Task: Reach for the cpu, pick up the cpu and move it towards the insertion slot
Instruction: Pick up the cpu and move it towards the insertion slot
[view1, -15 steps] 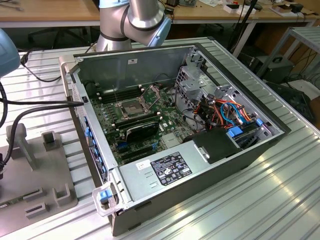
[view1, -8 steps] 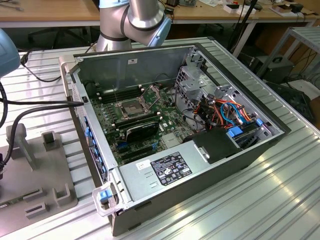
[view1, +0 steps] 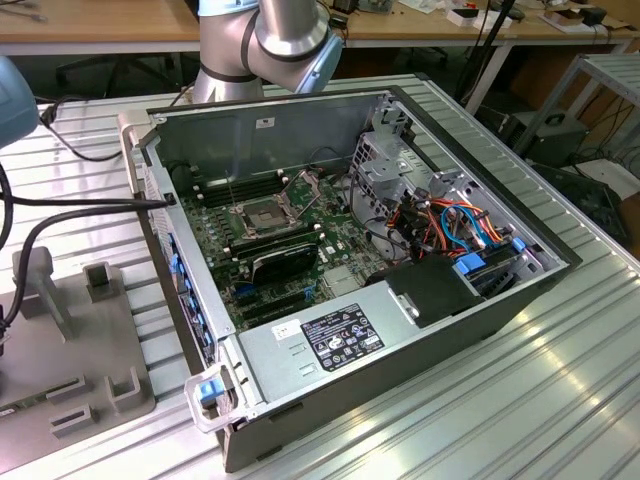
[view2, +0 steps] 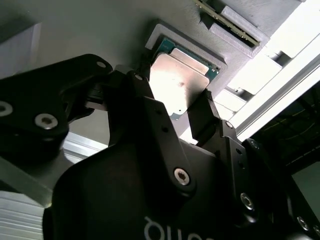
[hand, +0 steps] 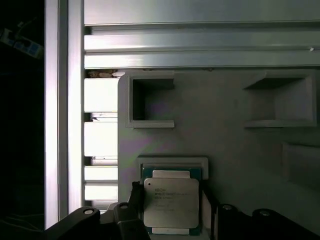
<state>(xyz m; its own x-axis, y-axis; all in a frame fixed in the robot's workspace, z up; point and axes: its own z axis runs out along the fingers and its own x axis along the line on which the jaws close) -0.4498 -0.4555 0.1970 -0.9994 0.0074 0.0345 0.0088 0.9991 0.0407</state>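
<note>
Counter (view1: 560, 400) carries an open computer case (view1: 250, 130) and, beside it near one counter edge, a grey fixture (hand: 230, 155). End effector (view2: 173, 94) straddles the cpu (hand: 171, 200), which lies flat in a fixture recess; whether it is clamped cannot be told. Insertion slot (view1: 262, 216) sits on the motherboard (view1: 215, 228) inside the case.

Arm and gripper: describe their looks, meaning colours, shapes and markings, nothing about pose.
In the exterior view the arm has rounded silver-grey metal segments and a pale blue cap on its joint. In the second wrist view the gripper is matte black, built of jointed bars with silver hex-socket screws, and has white lettering on its body.
</note>
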